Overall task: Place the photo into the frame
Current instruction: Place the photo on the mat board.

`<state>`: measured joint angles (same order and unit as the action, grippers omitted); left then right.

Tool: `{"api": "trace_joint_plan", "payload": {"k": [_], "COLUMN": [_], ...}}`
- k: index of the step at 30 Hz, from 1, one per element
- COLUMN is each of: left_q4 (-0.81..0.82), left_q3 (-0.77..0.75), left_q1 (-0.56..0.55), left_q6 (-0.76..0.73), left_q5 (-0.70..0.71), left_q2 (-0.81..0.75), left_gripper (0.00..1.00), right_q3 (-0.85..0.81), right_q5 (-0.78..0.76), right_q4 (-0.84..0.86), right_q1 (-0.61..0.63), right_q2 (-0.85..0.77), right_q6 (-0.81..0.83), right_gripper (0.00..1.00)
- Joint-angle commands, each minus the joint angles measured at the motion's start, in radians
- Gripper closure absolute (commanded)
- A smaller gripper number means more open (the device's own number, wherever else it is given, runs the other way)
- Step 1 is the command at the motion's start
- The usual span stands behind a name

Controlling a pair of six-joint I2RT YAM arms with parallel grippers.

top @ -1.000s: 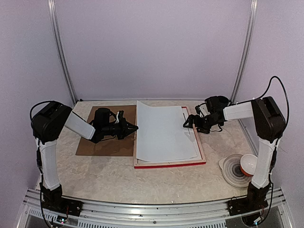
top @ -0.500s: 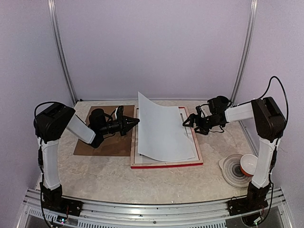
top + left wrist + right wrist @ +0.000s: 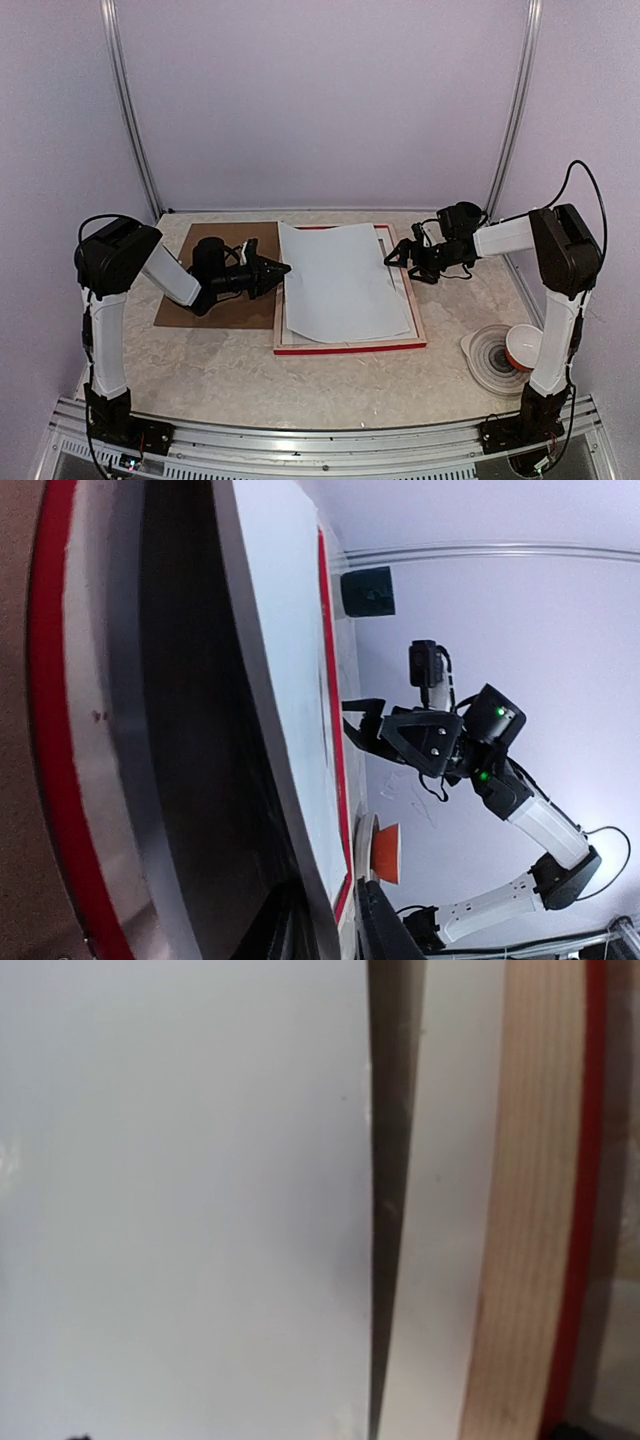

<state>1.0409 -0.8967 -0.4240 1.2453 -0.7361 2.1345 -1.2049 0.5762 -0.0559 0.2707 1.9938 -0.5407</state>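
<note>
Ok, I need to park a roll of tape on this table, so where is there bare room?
The widest bare patch is the near strip of the pale marbled table, between its front edge and the red rectangular wooden frame and brown cardboard board. Crowded: the right near corner, with stacked plates and a red-and-white bowl.

Brown board point(image 3: 225, 312) left; bowl point(image 3: 521, 346) right

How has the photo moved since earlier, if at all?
Yes, downward. The photo had its far left corner above the seam of table and back wall; now it lies below, flatter on the frame.
</note>
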Motion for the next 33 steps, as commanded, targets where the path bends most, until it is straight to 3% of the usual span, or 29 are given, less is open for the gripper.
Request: {"api": "trace_joint_plan", "payload": {"k": [1, 10, 12, 15, 19, 27, 30, 33], "left_q4": [-0.17, -0.187, -0.2, -0.175, 0.005, 0.494, 0.579, 0.494], "left_q3": [-0.03, -0.072, -0.095, -0.112, -0.091, -0.1, -0.12, -0.129], "left_q1": [0.0, -0.022, -0.029, -0.033, -0.03, -0.037, -0.048, -0.061], "left_q6": [-0.129, -0.136, -0.139, -0.124, -0.021, 0.31, 0.372, 0.31], "left_q5": [0.023, 0.027, 0.02, 0.0, -0.058, -0.129, -0.131, -0.134], "left_q2": [-0.034, 0.006, 0.013, 0.023, 0.025, 0.114, 0.166, 0.177], "left_gripper": [0.75, 0.72, 0.74, 0.86, 0.97, 0.99, 1.0, 1.0], "right_q3": [-0.006, 0.002, 0.002, 0.008, 0.01, 0.021, 0.028, 0.03], "right_q5": [0.025, 0.017, 0.017, 0.014, 0.013, 0.045, 0.07, 0.083], "right_q4": [0.004, -0.001, -0.001, -0.002, -0.001, 0.031, 0.05, 0.053], "right_q1": [0.0, 0.001, 0.001, 0.001, 0.001, 0.001, 0.0, 0.0], "right_q2": [-0.015, -0.023, -0.023, -0.026, -0.03, -0.029, -0.029, -0.027], "right_q6": [0.001, 0.003, 0.002, 0.004, 0.007, -0.01, -0.022, -0.031], "right_gripper": [0.01, 0.01, 0.01, 0.01, 0.01, 0.01, 0.01, 0.01]}}
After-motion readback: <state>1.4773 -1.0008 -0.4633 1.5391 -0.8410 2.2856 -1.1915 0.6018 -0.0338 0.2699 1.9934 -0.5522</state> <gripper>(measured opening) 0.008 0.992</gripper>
